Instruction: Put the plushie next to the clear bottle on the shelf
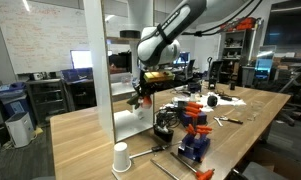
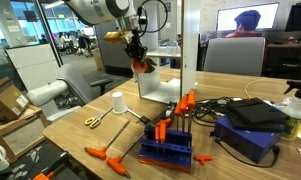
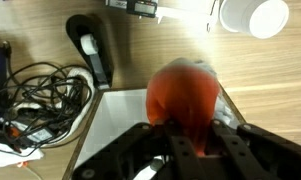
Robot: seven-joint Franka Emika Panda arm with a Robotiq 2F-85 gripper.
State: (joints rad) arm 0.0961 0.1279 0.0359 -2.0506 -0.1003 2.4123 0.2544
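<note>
My gripper (image 3: 198, 140) is shut on the orange-red plushie (image 3: 185, 92). In both exterior views the gripper (image 1: 140, 90) (image 2: 137, 52) holds the plushie (image 1: 137, 100) (image 2: 142, 66) in the air beside the white shelf (image 1: 106, 70) (image 2: 190, 45), above its low board (image 3: 115, 125). A pale see-through shape shows just right of the plushie in the wrist view. I cannot tell whether it is the clear bottle. The bottle is not discernible in the exterior views.
A white paper cup (image 1: 121, 157) (image 2: 118, 101) (image 3: 254, 16) stands on the wooden table near the shelf. Blue-and-orange plastic pieces (image 1: 195, 135) (image 2: 168, 140), a black round gadget (image 1: 165, 125), tangled cables (image 3: 40, 95) and scissors (image 2: 94, 121) lie around.
</note>
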